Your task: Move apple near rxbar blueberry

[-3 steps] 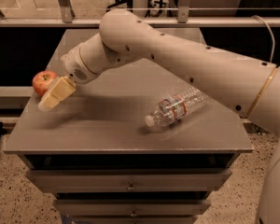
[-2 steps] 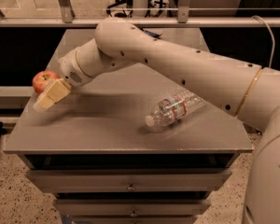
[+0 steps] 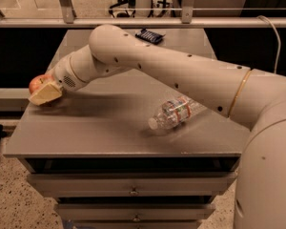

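The red apple (image 3: 37,83) sits at the far left edge of the grey table (image 3: 109,128). My gripper (image 3: 43,91) is right at the apple, its cream-coloured tip covering the apple's front and lower side. The rxbar blueberry (image 3: 149,36), a dark blue flat bar, lies at the back of the table near its middle, far from the apple. My arm stretches across the table from the right.
A clear plastic bottle (image 3: 174,113) with a red label lies on its side right of the table's centre. The table has drawers (image 3: 133,191) below its front edge. A metal railing (image 3: 143,20) runs behind the table.
The gripper and the arm have shifted slightly left and lower at the apple. The arm's elbow has swung, uncovering the rxbar at the back. The bottle has not moved.
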Robot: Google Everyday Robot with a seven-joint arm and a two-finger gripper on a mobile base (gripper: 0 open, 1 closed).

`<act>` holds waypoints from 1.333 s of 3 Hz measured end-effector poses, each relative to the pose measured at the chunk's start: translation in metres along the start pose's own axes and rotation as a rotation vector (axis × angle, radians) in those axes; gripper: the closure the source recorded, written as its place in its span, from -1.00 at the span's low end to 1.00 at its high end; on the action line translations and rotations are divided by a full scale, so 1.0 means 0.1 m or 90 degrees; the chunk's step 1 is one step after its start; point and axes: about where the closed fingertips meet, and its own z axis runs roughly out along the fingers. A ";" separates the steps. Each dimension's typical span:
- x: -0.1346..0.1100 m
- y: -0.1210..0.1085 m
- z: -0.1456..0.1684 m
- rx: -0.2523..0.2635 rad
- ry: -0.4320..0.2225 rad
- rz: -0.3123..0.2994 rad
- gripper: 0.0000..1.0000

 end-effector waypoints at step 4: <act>0.11 -0.40 -0.61 0.078 0.002 0.008 1.00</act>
